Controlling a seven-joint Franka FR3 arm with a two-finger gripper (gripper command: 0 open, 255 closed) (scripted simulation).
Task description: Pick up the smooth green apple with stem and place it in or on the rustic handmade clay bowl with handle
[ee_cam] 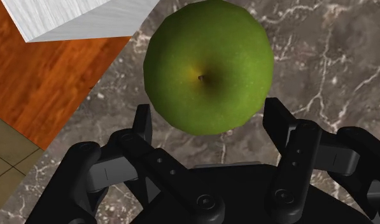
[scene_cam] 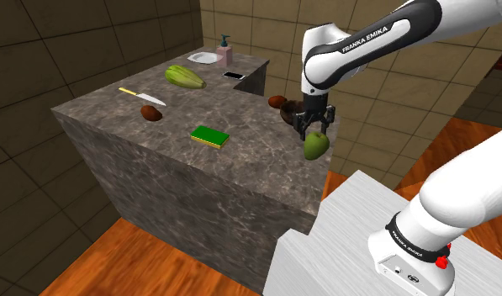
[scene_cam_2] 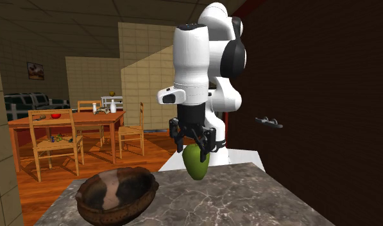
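Observation:
A smooth green apple (scene_cam: 316,146) hangs in the air over the near corner of the dark marble counter (scene_cam: 156,160), with my gripper (scene_cam: 314,132) shut on its upper part. In the wrist view the apple (ee_cam: 209,63) sits between the two black fingers (ee_cam: 142,124), stem dimple facing the camera. The brown clay bowl (scene_cam_2: 116,192) rests on the counter at the second exterior view's lower left, beside and below the apple (scene_cam_2: 197,161) and gripper (scene_cam_2: 195,146). In the shoulder view the bowl (scene_cam: 293,112) is partly hidden just behind the gripper.
On the counter lie a green sponge (scene_cam: 209,135), a brown lump (scene_cam: 151,113), a knife (scene_cam: 142,97), a green squash (scene_cam: 184,76), a soap dispenser (scene_cam: 224,53), a white plate (scene_cam: 203,57) and another brown lump (scene_cam: 277,102). The white stand (scene_cam: 358,235) is below the apple.

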